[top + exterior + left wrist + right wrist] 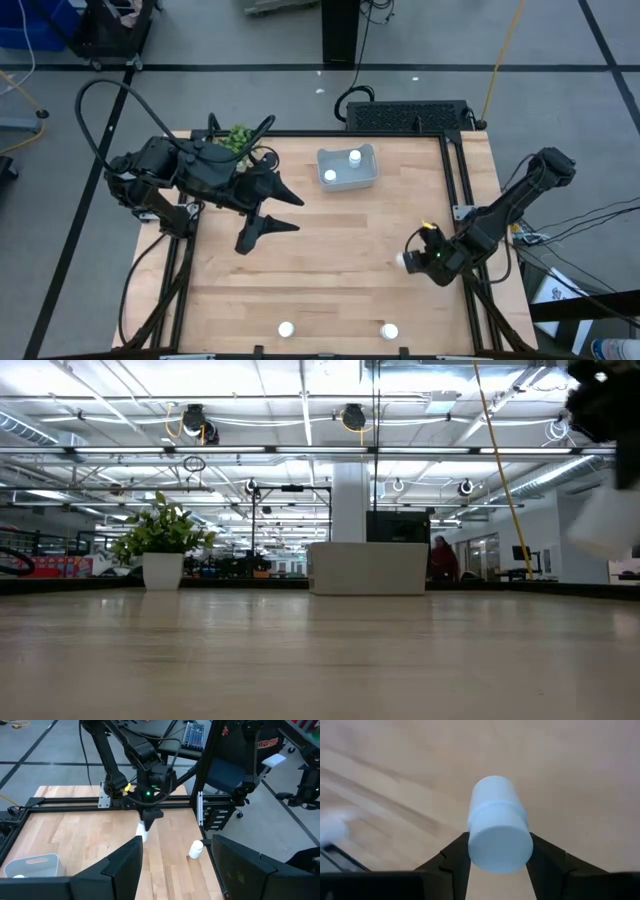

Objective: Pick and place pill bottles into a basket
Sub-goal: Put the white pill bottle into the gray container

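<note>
Right hand (408,260): closed on a small white cylindrical pill bottle (498,824), held near the wooden counter's (330,270) right edge.
Left hand (285,210): spread wide, left of the pale grey-blue basket (368,176).
Basket: two bottles inside.
Counter front: two bottles left.

This is a big robot lab or workshop, like a large open hall. The low view shows a high ceiling (300,420) with long rows of bright lights and pipes, and a person (441,560) far back in the room. The floor (250,40) is grey with dark lines on it. A wooden table (330,250) sits in a black metal frame. Black cables (100,110) loop around it. A small green plant (160,535) in a white pot stands on the table.
</note>
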Controlling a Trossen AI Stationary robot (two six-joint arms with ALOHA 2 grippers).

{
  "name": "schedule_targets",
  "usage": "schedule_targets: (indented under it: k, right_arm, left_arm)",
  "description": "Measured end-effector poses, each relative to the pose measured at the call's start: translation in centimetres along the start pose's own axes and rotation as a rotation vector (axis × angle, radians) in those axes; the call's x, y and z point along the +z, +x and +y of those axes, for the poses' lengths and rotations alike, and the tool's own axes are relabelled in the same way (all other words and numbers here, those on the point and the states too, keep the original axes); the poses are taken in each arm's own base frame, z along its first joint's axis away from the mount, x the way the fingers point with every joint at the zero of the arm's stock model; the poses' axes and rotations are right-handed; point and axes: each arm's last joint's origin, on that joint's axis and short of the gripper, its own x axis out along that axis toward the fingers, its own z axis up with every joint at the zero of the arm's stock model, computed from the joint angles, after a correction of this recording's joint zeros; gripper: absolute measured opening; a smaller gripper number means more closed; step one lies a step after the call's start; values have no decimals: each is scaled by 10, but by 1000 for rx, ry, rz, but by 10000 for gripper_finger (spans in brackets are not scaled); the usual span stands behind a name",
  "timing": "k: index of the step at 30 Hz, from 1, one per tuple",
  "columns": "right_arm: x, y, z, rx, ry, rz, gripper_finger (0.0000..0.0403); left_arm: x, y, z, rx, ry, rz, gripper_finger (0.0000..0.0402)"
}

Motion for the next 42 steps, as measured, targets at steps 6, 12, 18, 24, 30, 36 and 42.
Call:
schedule_targets:
  k: [6,12,18,24,30,36,42]
  right_arm:
    - [24,-17,18,176,-4,-212,150]
    - [63,-41,46,291,-102,-402,150]
    - [114,-79,65,339,-214,-534,150]
    - [163,-115,65,326,-310,-605,150]
    - [203,-136,59,343,-394,-615,150]
    - [230,-137,53,323,-446,-549,150]
    - [249,-130,59,294,-516,-475,150]
  left_arm:
    - [0,0,1,21,-32,-4,244]
    - [3,0,4,58,10,-33,244]
    - [5,-16,27,153,6,-45,244]
    - [8,-50,44,210,-40,-177,244]
    - [-12,-41,65,263,-144,-314,243]
    - [-60,-5,77,255,-254,-382,243]
    - [-105,3,88,320,-354,-415,244]
